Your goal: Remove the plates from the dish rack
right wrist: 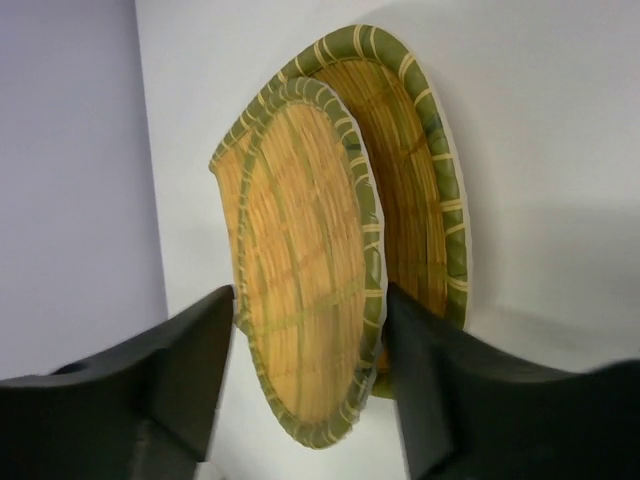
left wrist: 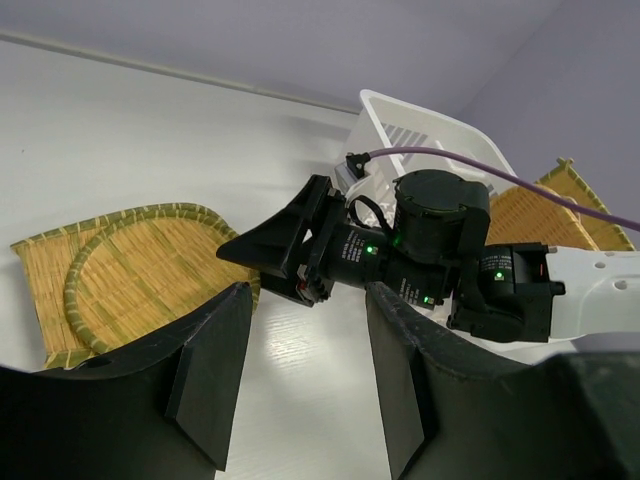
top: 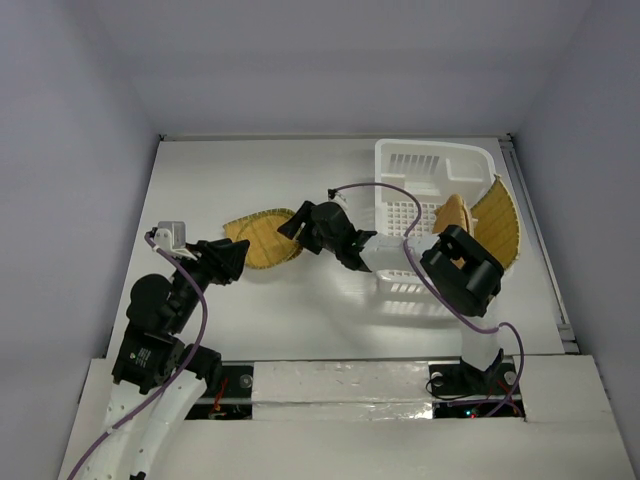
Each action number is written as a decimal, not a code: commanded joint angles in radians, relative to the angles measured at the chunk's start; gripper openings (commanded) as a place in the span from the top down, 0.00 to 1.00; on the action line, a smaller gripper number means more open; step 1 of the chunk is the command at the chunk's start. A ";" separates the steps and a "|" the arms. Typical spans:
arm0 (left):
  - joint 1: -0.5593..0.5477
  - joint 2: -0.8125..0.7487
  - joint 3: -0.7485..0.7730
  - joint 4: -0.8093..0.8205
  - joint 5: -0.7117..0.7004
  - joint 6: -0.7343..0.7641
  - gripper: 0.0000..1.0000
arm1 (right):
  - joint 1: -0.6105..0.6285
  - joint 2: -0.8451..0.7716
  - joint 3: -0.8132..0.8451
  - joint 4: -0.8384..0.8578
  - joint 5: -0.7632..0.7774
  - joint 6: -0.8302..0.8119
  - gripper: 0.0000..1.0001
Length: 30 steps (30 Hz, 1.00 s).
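A robotics lab test cell is indicated: a white table (top: 250, 170) is enclosed by plain pale walls (top: 60, 150), a left arm (top: 160, 310) and a right arm (top: 465, 275) are bolted along a taped mounting strip (top: 340, 385), and purple cables (left wrist: 470, 151) are left exposed

A white table (top: 230, 170) stands here. Plain lavender-grey walls (top: 320, 60) rise behind the table and close along both its sides, under soft, even light.
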 commanded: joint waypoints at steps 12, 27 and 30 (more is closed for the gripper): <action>0.006 -0.022 0.007 0.038 0.003 -0.007 0.54 | -0.001 -0.107 0.026 -0.228 0.170 -0.211 0.00; 0.006 -0.025 0.007 0.040 0.003 -0.007 0.59 | 0.030 -0.642 0.026 -0.761 0.579 -0.509 1.00; 0.006 -0.026 0.005 0.043 0.004 -0.007 0.67 | 0.030 -0.771 0.036 -1.017 0.720 -0.472 1.00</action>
